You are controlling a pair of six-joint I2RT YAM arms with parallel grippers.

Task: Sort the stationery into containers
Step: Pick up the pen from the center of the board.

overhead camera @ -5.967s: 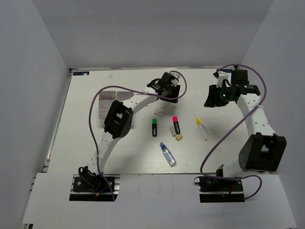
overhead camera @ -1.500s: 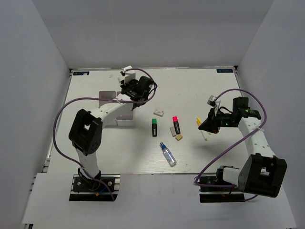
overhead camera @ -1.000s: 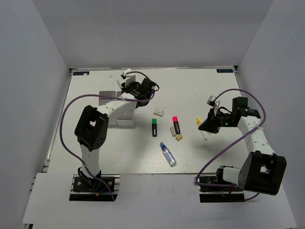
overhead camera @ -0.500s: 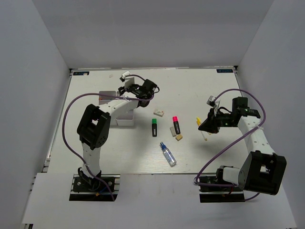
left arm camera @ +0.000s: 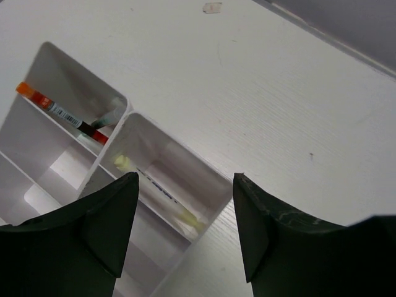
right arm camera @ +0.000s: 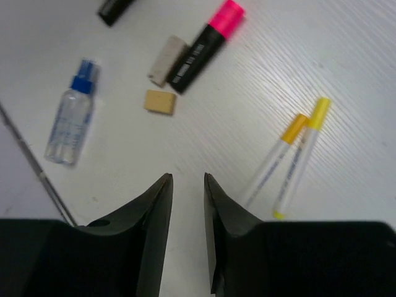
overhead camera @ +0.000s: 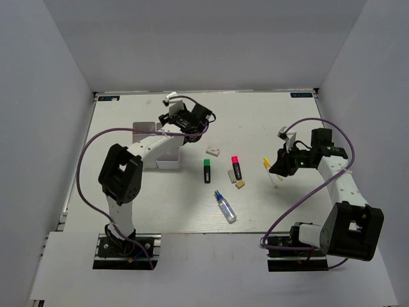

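The white organizer box (overhead camera: 146, 126) stands at the left; in the left wrist view (left arm camera: 162, 132) one compartment holds a yellow-tipped pen (left arm camera: 158, 190), another an orange-ended pen (left arm camera: 62, 111). My left gripper (overhead camera: 185, 123) (left arm camera: 185, 176) hovers open and empty over the box's far corner. Two yellow-tipped pens (overhead camera: 271, 171) (right arm camera: 291, 159) lie on the table. My right gripper (overhead camera: 282, 165) (right arm camera: 188, 176) hangs above the table beside them, jaws narrowly apart, empty. A green-capped highlighter (overhead camera: 206, 170), a red-capped highlighter (overhead camera: 236, 167) (right arm camera: 204, 43), a tan eraser (right arm camera: 160, 102), a white eraser (right arm camera: 167, 59) and a glue bottle (overhead camera: 225, 207) (right arm camera: 71, 120) lie mid-table.
A small white block (overhead camera: 213, 151) lies between the box and the highlighters. Grey walls close the table on three sides. Purple cables loop from both arms above the table.
Since six seconds ago the left gripper has moved left to the box and the right gripper has come from just beyond the yellow pens down towards them. In the last second both shift.
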